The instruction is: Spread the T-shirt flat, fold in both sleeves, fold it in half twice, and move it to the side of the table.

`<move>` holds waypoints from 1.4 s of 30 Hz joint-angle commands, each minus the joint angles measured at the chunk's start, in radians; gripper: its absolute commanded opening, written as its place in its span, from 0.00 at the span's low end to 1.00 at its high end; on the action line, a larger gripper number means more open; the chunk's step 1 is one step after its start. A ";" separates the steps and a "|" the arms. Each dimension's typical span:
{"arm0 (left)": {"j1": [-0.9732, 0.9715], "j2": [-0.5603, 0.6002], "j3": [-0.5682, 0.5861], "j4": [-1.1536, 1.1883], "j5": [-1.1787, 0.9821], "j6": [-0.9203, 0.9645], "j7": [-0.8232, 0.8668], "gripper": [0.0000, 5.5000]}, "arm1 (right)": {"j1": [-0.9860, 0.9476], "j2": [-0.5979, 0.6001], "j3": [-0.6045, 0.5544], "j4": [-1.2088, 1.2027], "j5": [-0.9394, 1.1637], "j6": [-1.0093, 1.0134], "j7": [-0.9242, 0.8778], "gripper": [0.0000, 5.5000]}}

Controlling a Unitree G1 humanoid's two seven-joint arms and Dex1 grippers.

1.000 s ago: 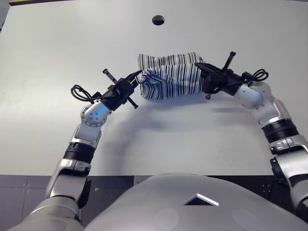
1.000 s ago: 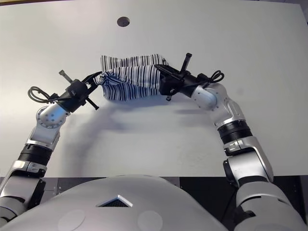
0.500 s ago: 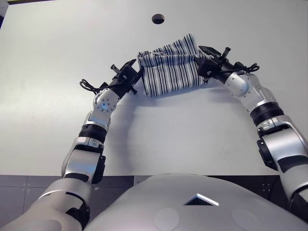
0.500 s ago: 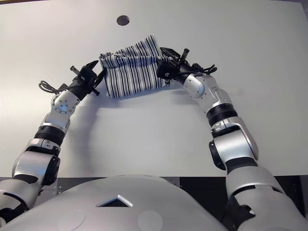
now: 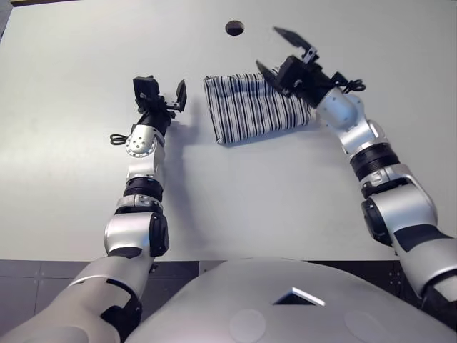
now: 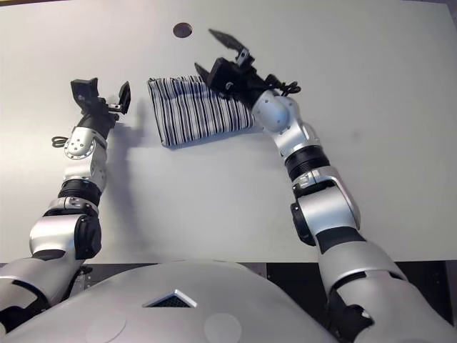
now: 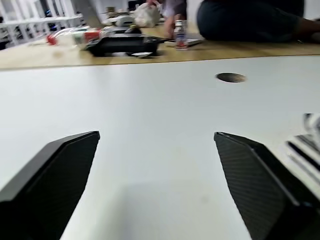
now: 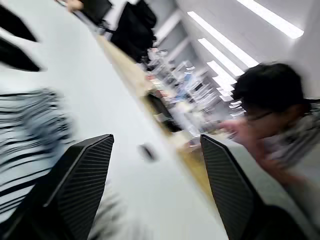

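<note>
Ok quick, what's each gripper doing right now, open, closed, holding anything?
Left gripper: open, empty.
Right gripper: open, empty, beside the folded T-shirt.

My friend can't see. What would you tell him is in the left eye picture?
A folded striped T-shirt lies flat on a white table. The left gripper is open to its left, not touching it; the right gripper is open over its right end, holding nothing.
</note>
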 commanded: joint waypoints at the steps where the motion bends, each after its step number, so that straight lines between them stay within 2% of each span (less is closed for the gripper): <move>1: 0.063 -0.053 0.045 -0.049 -0.047 -0.006 0.004 0.88 | -0.051 0.090 -0.034 0.191 0.047 0.118 0.072 0.58; 5: 0.144 -0.111 0.046 -0.205 -0.071 -0.025 -0.008 0.99 | -0.155 0.171 -0.142 0.351 0.114 0.312 -0.020 0.58; 8: 0.210 -0.142 0.059 -0.347 -0.112 -0.011 -0.014 1.00 | -0.199 0.191 -0.242 0.401 0.176 0.458 -0.113 0.58; 11: 0.267 -0.165 0.076 -0.459 -0.158 0.016 -0.015 1.00 | -0.211 0.163 -0.393 0.419 0.284 0.567 -0.230 0.58; 13: 0.298 -0.173 0.078 -0.515 -0.172 0.033 -0.012 1.00 | -0.191 0.090 -0.521 0.422 0.373 0.605 -0.331 0.58; 18: 0.353 -0.194 0.102 -0.575 -0.170 0.026 0.026 1.00 | -0.086 -0.100 -0.792 0.421 0.535 0.585 -0.663 0.58; 23: 0.354 -0.228 0.095 -0.580 -0.110 -0.045 0.085 1.00 | -0.038 -0.137 -0.962 0.404 0.642 0.494 -0.807 0.58; 26: 0.344 -0.256 0.101 -0.566 -0.091 -0.094 0.122 1.00 | -0.049 -0.139 -0.996 0.392 0.654 0.444 -0.828 0.58; 29: 0.329 -0.262 0.113 -0.544 -0.026 -0.182 0.187 1.00 | -0.076 -0.140 -0.994 0.371 0.634 0.366 -0.825 0.58; 31: 0.323 -0.259 0.124 -0.545 0.038 -0.251 0.251 1.00 | -0.103 -0.113 -0.947 0.325 0.595 0.252 -0.767 0.58; 34: 0.302 -0.267 0.106 -0.550 0.148 -0.323 0.334 1.00 | -0.085 0.028 -0.693 0.162 0.376 -0.007 -0.670 0.58; 38: 0.282 -0.291 0.037 -0.527 0.310 -0.376 0.417 1.00 | 0.049 0.175 -0.384 -0.002 0.076 -0.161 -0.659 0.58; 40: 0.295 -0.302 0.001 -0.499 0.383 -0.401 0.454 1.00 | 0.099 0.220 -0.291 -0.008 -0.012 -0.164 -0.667 0.58; 42: 0.305 -0.303 -0.022 -0.461 0.433 -0.428 0.492 1.00 | 0.130 0.238 -0.253 0.013 -0.042 -0.147 -0.668 0.58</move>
